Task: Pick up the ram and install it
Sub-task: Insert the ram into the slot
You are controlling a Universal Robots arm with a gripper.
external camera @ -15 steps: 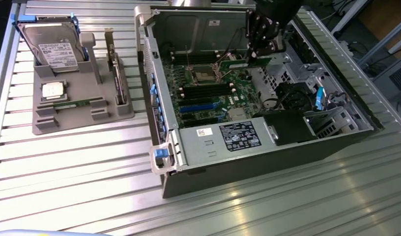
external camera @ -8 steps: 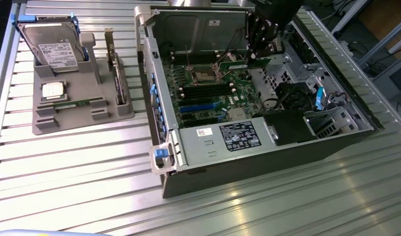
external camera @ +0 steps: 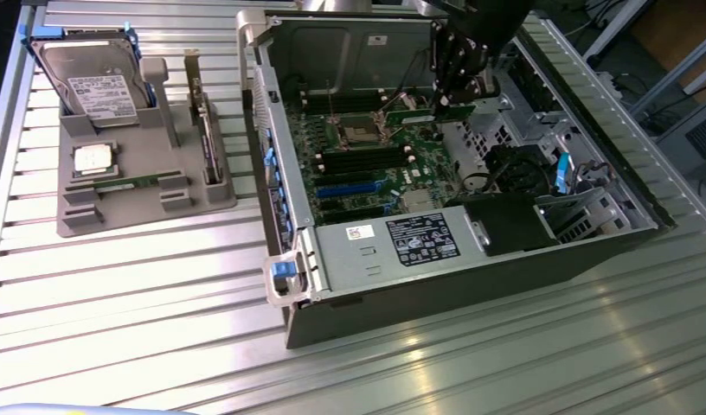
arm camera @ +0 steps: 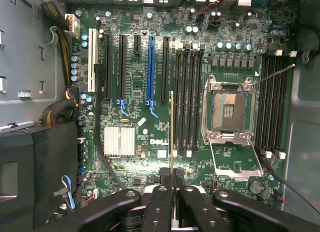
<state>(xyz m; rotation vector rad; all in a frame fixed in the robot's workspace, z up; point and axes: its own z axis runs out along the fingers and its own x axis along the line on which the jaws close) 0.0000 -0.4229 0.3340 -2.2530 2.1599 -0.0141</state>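
Note:
The ram (arm camera: pixel 172 142) is seen edge-on as a thin green stick, and my gripper (arm camera: pixel 172 191) is shut on its near end. It hangs above the motherboard, just beside the black memory slots (arm camera: pixel 187 106) and parallel to them. I cannot tell whether it touches the board. In the exterior view my gripper (external camera: pixel 457 86) reaches down into the open computer case (external camera: pixel 330 259), with the ram (external camera: pixel 436 111) under it near the back of the board.
An open CPU socket (arm camera: pixel 228 109) lies beside the slots, with more slots (arm camera: pixel 272 106) past it. A silver heatsink (arm camera: pixel 119 141) and cables (arm camera: pixel 60 111) sit nearby. Outside the case, a grey holder (external camera: pixel 134 207) carries a hard drive (external camera: pixel 93 82) and a bracketed card (external camera: pixel 203 130).

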